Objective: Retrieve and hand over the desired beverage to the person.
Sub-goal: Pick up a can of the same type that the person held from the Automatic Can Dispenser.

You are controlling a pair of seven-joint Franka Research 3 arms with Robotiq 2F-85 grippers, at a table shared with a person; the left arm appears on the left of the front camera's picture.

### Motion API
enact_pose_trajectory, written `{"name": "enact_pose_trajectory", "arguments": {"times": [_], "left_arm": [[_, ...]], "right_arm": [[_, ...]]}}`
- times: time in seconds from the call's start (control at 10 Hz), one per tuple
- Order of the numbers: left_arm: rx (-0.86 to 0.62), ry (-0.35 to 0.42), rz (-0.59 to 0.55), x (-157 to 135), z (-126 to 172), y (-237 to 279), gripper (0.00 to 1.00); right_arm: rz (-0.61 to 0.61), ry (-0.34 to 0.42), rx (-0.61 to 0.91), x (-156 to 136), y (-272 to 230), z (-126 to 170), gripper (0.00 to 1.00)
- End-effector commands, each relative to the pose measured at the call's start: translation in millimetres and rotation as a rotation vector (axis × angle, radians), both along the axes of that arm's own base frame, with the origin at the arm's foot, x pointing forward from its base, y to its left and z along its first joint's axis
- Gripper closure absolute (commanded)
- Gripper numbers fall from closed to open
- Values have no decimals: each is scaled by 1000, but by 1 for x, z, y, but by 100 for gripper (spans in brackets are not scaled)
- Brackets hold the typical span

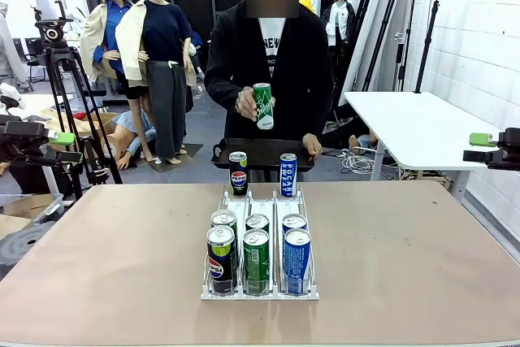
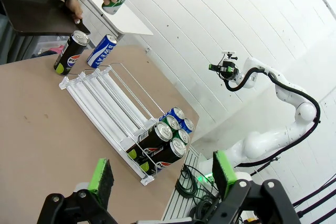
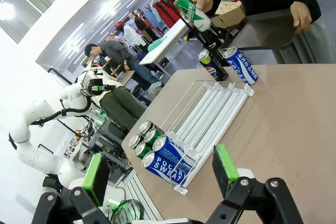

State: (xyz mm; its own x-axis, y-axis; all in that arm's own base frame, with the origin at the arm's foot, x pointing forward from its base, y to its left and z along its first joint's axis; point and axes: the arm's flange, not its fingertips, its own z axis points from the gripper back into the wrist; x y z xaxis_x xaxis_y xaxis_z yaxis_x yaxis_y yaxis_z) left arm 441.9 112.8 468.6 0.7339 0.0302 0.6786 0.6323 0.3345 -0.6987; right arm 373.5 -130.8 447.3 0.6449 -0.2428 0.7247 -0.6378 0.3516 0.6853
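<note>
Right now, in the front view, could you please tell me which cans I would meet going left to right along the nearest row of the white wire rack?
Black Pepsi can → green soda can → blue Pocari Sweat can.

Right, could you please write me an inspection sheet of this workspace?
Surface: brown table, no spills seen.
Job's things: white rack with six cans at its near end; Pepsi can and Pocari can beyond it; person holds green can and black tray.
Clutter: nothing seen.
Grippers: left gripper and right gripper open, empty.
Cables: coil on the floor by the white side table.
Surroundings: tripod, white brick wall.
</note>
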Motion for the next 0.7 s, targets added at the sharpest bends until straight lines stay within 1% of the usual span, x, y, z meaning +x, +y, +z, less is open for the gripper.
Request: {"name": "enact_pose_trajectory", "arguments": {"times": [0.0,0.6], "left_arm": [[3,-3,6,0,1,1,0],[3,-3,6,0,1,1,0]], "right_arm": [[1,0,5,0,0,-1,0],[1,0,5,0,0,-1,0]]}}
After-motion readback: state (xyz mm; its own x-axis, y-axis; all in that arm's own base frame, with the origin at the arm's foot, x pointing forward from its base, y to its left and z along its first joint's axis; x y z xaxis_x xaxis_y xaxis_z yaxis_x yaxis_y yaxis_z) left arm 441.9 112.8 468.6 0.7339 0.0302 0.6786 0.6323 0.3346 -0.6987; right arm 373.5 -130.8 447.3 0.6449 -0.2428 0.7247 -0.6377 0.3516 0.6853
